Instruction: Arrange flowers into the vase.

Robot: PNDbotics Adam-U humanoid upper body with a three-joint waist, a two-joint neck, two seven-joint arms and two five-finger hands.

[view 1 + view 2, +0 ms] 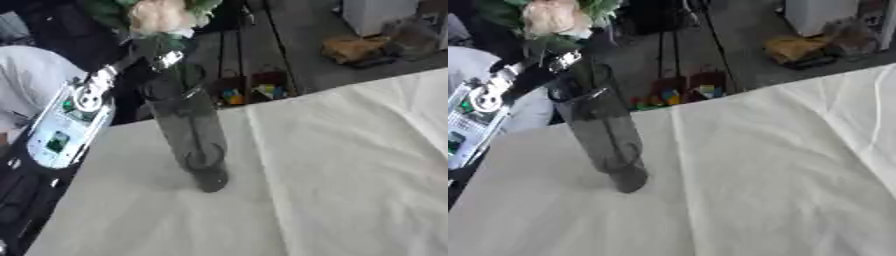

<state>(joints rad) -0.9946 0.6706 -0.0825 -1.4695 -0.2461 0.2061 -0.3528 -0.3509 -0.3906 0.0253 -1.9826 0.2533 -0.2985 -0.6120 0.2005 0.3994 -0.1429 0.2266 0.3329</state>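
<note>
A creased white cloth [350,170] covers the table, grey floor beyond. A tall, smoky glass vase [188,135] stands on the cloth, tilted. Above its mouth, the left hand [153,52] grips the stem of a cream flower [160,15], fingers closed round it.

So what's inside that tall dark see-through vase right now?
A green stem runs down inside the tall dark see-through vase, its cream bloom above the rim. The stem's lower end is hidden by dark glass.
</note>
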